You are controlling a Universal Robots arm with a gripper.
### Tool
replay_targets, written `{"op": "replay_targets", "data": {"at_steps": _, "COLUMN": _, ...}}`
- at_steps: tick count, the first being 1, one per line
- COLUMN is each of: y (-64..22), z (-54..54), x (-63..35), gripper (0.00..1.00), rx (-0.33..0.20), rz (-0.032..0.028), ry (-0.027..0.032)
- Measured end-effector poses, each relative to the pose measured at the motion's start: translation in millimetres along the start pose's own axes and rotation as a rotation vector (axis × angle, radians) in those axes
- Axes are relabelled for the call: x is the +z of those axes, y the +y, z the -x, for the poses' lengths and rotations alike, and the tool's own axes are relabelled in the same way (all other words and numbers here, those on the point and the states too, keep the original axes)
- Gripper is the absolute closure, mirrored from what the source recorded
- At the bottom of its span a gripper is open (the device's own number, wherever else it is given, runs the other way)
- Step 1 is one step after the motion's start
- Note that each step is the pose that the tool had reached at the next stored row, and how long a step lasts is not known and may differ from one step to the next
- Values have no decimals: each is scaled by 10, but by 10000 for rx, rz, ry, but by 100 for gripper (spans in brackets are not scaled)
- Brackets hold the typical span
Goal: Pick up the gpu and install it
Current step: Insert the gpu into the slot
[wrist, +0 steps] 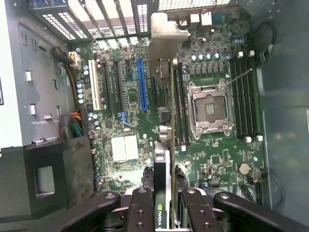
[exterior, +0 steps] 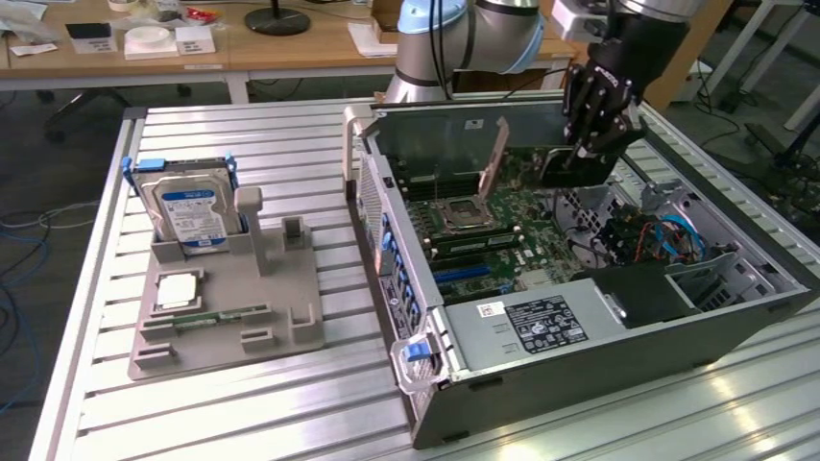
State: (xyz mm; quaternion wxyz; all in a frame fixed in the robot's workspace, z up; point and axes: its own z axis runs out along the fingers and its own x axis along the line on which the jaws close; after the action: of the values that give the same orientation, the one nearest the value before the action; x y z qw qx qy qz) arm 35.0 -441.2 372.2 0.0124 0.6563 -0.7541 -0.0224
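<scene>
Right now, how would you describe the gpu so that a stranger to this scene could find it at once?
Look into the open computer case on the exterior view's right. Above its motherboard, the black fingers grip the gpu, a flat card held on edge. Nothing else there is held, and it has a black shroud and a silver end bracket.

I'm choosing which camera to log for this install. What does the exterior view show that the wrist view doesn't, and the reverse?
Exterior view: a silver hard drive with a blue label standing in a grey moulded holder on the slatted metal table. Wrist view: a long white expansion slot and a round silver coin battery. Both: the black fingers shut on the gpu, a green card with black shroud, over the green motherboard with its square silver processor socket.
</scene>
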Motion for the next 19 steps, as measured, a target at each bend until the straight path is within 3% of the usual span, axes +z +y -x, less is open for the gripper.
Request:
{"op": "replay_targets", "data": {"at_steps": 7, "y": 8, "z": -34, "x": 30, "gripper": 74, "rx": -45, "rz": -23, "ry": -3}}
{"op": "replay_targets", "data": {"at_steps": 11, "y": 14, "z": -36, "x": 52, "gripper": 74, "rx": -82, "rz": -33, "ry": -73}}
{"op": "replay_targets", "data": {"at_steps": 19, "y": 39, "z": -43, "x": 147, "gripper": 74, "rx": -174, "rz": -58, "ry": -79}}
